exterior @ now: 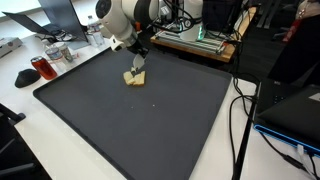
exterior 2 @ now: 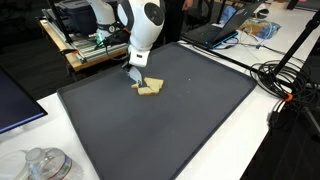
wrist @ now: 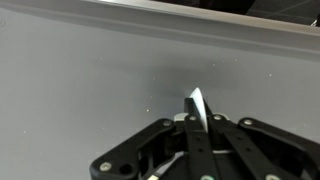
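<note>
My gripper (exterior: 139, 67) hangs low over the far part of a dark grey mat (exterior: 150, 120) (exterior 2: 170, 125), also seen in the other exterior view. A few flat tan pieces (exterior: 134, 80) lie on the mat right under and beside it (exterior 2: 151, 90). In the wrist view the jaws (wrist: 198, 122) are shut on a thin flat piece (wrist: 197, 102) that stands on edge between the fingertips, its pale tip sticking out past them. It reaches down to the tan pieces on the mat (wrist: 90, 80).
A wooden rack with electronics (exterior: 195, 40) stands behind the mat. A red can (exterior: 40, 67) and glassware sit on the white table. Cables (exterior 2: 285, 85) and a laptop (exterior 2: 215, 30) lie beside the mat. A monitor edge (exterior 2: 15, 105) is nearby.
</note>
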